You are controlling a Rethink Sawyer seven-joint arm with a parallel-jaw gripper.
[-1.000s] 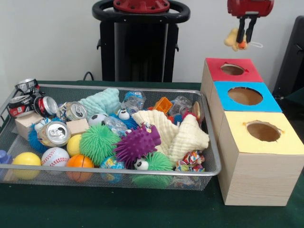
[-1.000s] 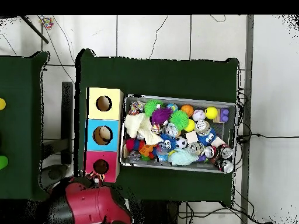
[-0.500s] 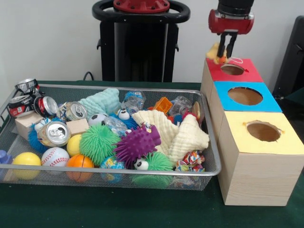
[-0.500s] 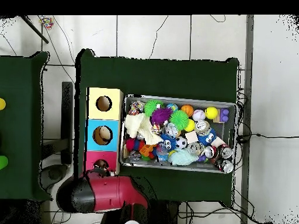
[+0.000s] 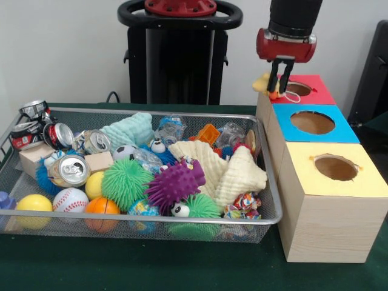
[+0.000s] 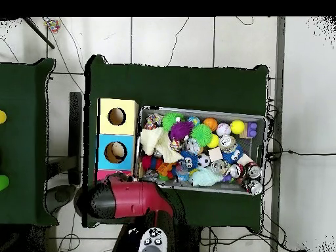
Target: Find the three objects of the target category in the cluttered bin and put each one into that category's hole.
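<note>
While the red-and-black gripper (image 5: pixel 279 85) hangs at the upper right of the front view, its dark fingers pinch a small yellow soft toy with an orange patch (image 5: pixel 265 84), which dangles at the left edge of the red-topped wooden box (image 5: pixel 309 88) rather than over that box's round hole (image 5: pixel 296 89). From above, the red arm (image 6: pixel 125 200) covers the red box almost entirely, so the toy cannot be made out there. My reading is that the step in hand is delivery: one target item is lifted clear of the silver wire-mesh bin (image 5: pixel 274 193) and is being brought to its slot (a thin pale loop by the fingers seems to belong to the toy, though I cannot be sure). The next move, as I judge it, calls for shifting the gripper towards the right of the front view until the toy sits squarely above the hole, then parting the fingers. Released where it hangs now, the toy could catch the box's rim or drop beside it. Just below in the frame, the blue-topped box (image 5: pixel 284 117) and the yellow-topped box (image 5: pixel 303 176) show empty openings
</note>
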